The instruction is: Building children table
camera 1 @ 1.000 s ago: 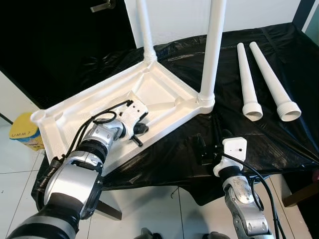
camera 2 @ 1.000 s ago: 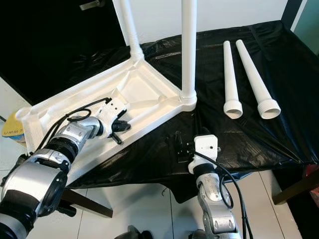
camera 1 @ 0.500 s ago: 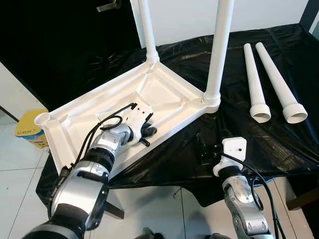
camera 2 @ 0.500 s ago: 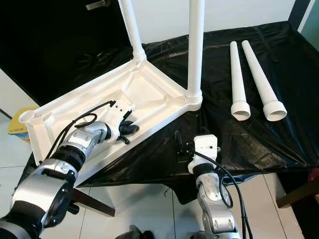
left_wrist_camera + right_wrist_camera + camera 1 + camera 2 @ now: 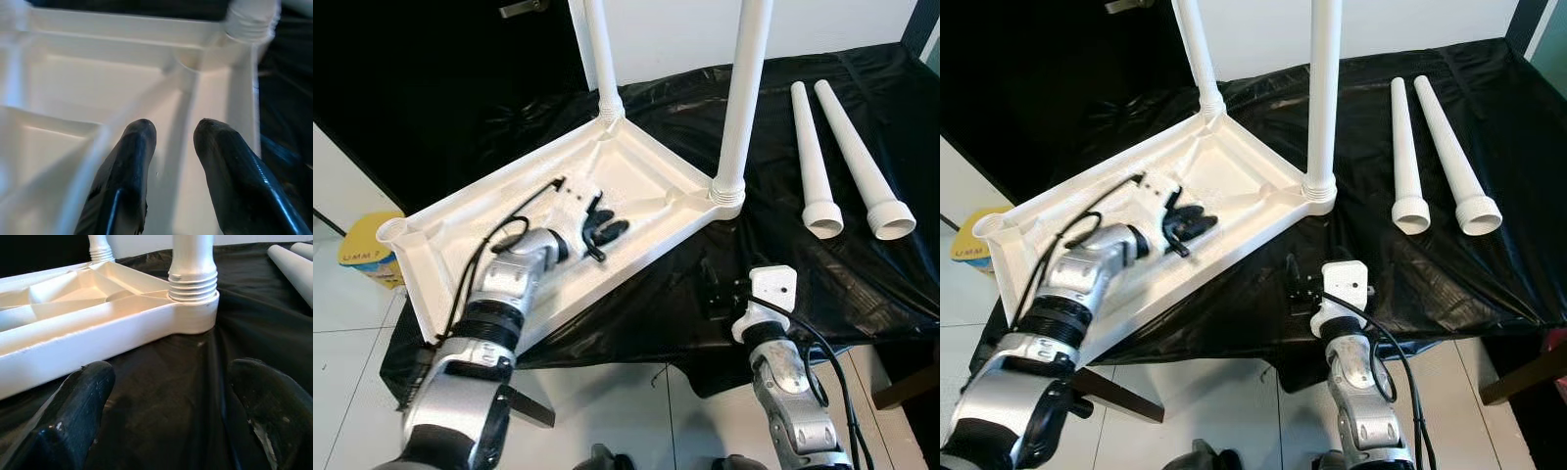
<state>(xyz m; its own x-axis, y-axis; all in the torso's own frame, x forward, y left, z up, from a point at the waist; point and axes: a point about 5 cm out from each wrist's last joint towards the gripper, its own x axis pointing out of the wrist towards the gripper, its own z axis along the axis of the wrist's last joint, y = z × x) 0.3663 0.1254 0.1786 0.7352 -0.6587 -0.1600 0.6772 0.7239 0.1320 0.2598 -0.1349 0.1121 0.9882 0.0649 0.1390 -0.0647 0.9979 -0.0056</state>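
Two legs (image 5: pixel 745 93) up on upturned white tabletop (image 5: pixel 636 176), left claw (image 5: pixel 599 227) slightly parted, empty.

Bright, even light; blurred left wrist view

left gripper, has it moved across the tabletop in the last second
Yes. The left gripper has shifted further into the upturned white tabletop, toward the screwed-in leg at its corner, jaws slightly apart.

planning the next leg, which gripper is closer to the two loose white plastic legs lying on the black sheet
Right. The right gripper hovers over the black sheet, left of the loose white plastic legs. The left gripper sits inside the upturned white tabletop, farther away.
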